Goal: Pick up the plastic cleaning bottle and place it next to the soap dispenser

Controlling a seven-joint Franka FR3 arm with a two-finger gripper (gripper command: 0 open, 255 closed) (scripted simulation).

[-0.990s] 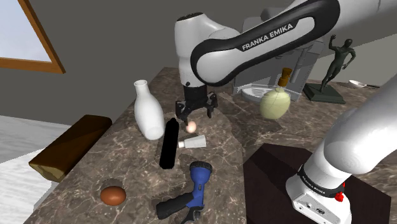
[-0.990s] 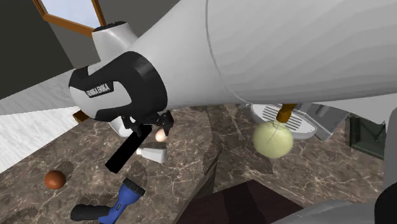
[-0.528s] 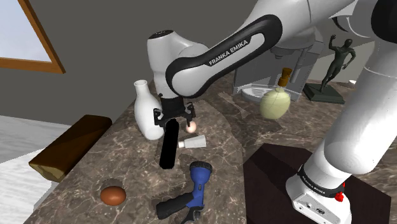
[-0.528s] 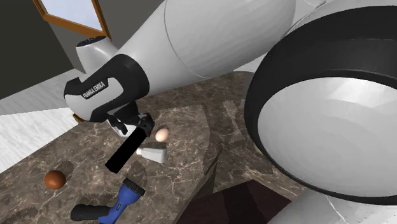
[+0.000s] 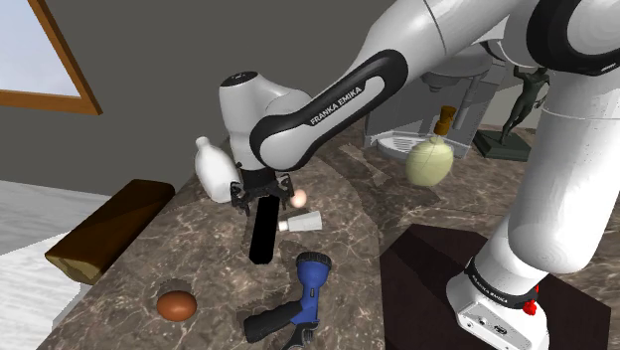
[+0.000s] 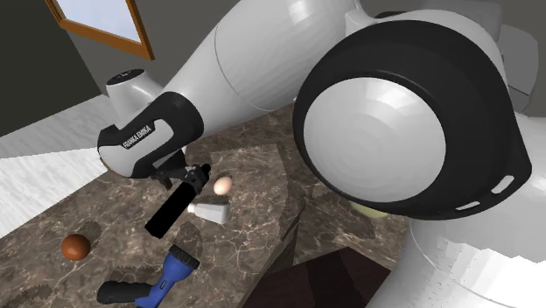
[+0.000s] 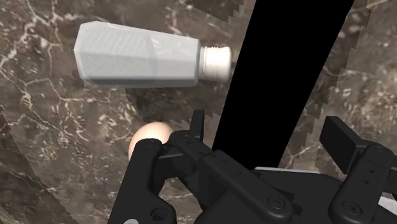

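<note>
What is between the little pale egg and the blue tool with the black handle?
A small white bottle lies on its side there, between the pale egg and the blue tool. The shoulder and second exterior views both show it.

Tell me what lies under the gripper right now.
The black bottle lies between the open jaws of the gripper; beside it lie a pale egg and a white bottle on its side, on the marbled counter. The black bottle hides the counter beyond it.

Veined marble counter (image 5: pixel 214 283), flat matt black bottle (image 5: pixel 263 231), glossy white arm (image 5: pixel 556 179).
</note>
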